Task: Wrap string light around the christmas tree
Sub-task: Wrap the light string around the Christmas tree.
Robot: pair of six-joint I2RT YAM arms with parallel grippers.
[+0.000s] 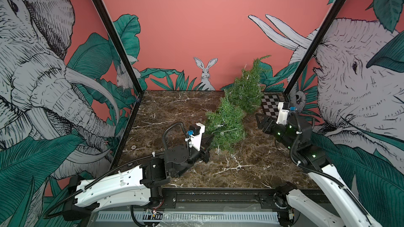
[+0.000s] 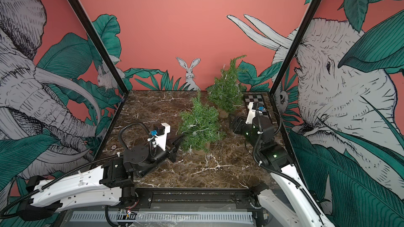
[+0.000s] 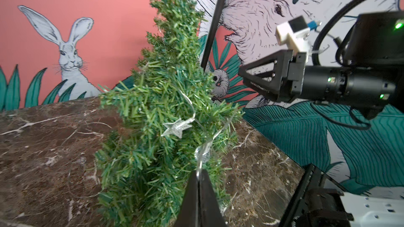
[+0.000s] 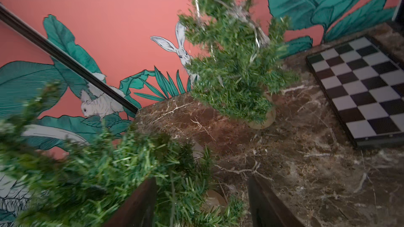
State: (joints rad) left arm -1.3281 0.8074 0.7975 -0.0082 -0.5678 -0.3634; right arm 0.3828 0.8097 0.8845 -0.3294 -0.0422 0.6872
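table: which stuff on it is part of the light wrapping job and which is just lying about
In the job: near christmas tree, string light draped on it, left gripper shut on its wire, right gripper open beside the tree.
Lying about: far christmas tree, with wire on it too; checkerboard beside it.

Soft, even light; sharp centre, stretched edges.
In both top views the wall murals (image 1: 32, 73) stretch at the left and right edges, and shadows on the marble table (image 1: 175, 110) are faint. In the right wrist view the near tree (image 4: 87, 171) is blurred.
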